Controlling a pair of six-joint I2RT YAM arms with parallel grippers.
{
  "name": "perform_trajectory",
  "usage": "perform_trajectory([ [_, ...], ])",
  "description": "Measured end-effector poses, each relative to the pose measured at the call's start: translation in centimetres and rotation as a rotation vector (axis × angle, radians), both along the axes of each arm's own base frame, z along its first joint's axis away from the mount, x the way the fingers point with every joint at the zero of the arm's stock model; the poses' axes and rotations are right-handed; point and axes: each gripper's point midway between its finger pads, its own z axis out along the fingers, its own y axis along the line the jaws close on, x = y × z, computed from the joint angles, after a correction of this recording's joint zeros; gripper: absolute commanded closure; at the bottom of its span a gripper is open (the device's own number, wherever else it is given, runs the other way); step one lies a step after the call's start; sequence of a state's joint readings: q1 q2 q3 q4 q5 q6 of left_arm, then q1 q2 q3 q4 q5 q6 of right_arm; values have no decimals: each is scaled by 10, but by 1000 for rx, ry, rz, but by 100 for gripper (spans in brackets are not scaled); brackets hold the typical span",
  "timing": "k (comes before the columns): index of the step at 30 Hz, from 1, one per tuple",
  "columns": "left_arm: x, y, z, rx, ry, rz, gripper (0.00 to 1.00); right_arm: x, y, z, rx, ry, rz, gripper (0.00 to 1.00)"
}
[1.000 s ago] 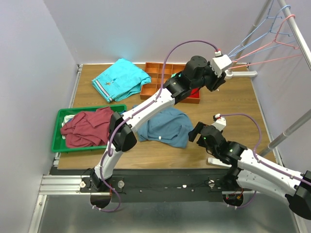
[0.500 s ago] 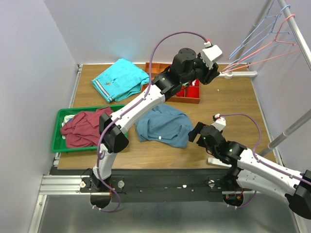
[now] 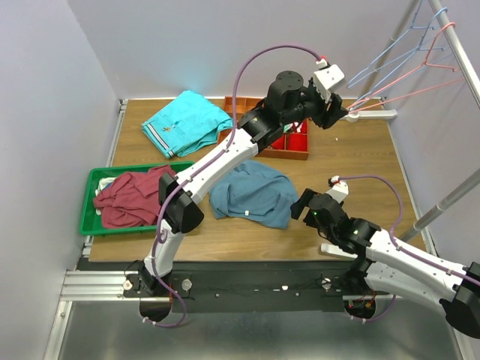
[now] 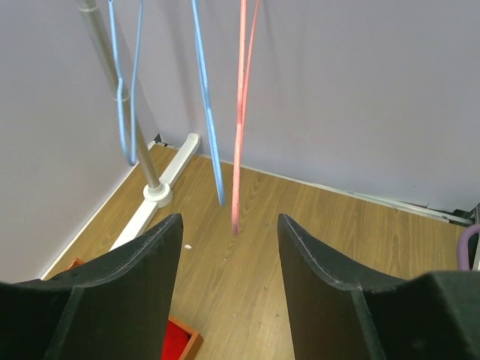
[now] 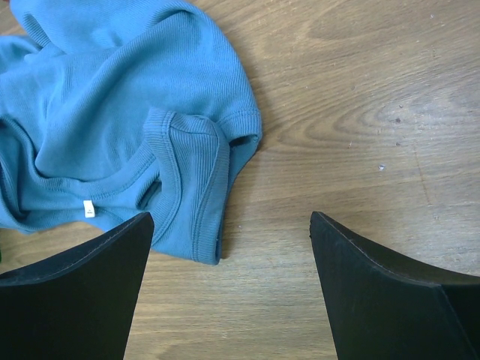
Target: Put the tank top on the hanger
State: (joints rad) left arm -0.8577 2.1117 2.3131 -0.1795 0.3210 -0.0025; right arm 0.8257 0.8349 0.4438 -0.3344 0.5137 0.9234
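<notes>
Pale lavender walls (image 3: pixel 187 45) close in the back and both sides of a wooden table (image 3: pixel 360 172). A metal rack pole (image 3: pixel 456 52) slants up along the right wall, and its white foot (image 3: pixel 379 115) rests on the table's far right corner.

On the left sits a green tray (image 3: pixel 105 171) holding a crumpled maroon shirt (image 3: pixel 135 196). Behind it, a turquoise shirt (image 3: pixel 186 121) lies flat on the wood. Just to its right is an orange compartment box (image 3: pixel 240 112), partly under the raised left arm.

The tank top (image 3: pixel 251 196) lies bunched on the bare wood near the middle of the table, toward the front.

The pink hanger (image 3: pixel 409 81) hangs from the pole next to a blue hanger (image 3: pixel 390 56). Both dangle with their lower corners near the rack's foot.

The left gripper (image 4: pixel 229 217) is lifted toward those corners with its fingers spread and nothing between them. The pink wire's lower corner hangs just ahead of the gap.

The right gripper (image 5: pixel 229 225) is low over the table with its fingers wide apart and empty, just beside the tank top's right edge.
</notes>
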Motion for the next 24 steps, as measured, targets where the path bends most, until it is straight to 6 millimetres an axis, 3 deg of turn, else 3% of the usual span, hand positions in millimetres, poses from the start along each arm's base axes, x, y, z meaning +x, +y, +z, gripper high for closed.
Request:
perform_trajectory([
  [8,9,-17,-10,-32,18,-9,38,0,-1,-1,-5,4,0,7],
  [17,6,-33,-19,-49,26,-28,40,-1,-1,-2,-8,7,0,7],
  [24,10,-42,-31,-49,32,-26,54,-2,-3,-1,-7,5,0,7],
])
